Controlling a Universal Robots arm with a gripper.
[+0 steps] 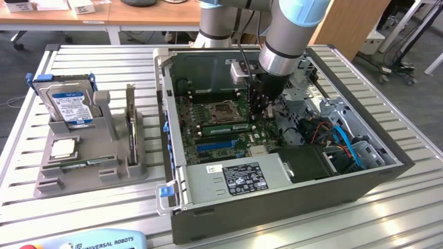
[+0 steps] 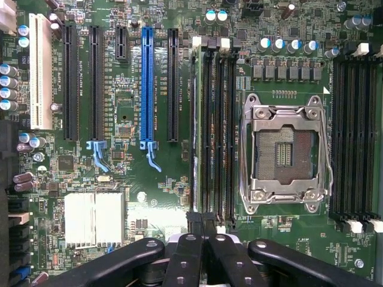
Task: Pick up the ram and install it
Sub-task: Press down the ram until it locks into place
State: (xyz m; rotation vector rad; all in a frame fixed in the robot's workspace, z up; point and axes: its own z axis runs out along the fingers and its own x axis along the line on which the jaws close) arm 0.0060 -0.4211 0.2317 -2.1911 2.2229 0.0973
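The ram (image 1: 223,126) is a narrow green stick standing on edge in a slot beside the empty processor socket (image 1: 223,110), inside the open computer case (image 1: 277,207). In the wrist view the ram (image 2: 194,131) runs edge-on along the outermost black slot, level with the other slots. My gripper (image 1: 266,116) reaches down into the case at one end of that stick. Its black fingers (image 2: 185,263) are shut, and the gripper (image 2: 202,222) has its tips right over the stick's end. Whether they touch it I cannot tell.
A grey holder (image 1: 41,181) at the exterior view's left carries a blue-labelled hard drive (image 1: 69,104), a square silver chip (image 1: 62,149) and an upright dark card (image 1: 130,124). The case walls, power supply (image 1: 235,179) and blue cables (image 1: 346,145) crowd the board.
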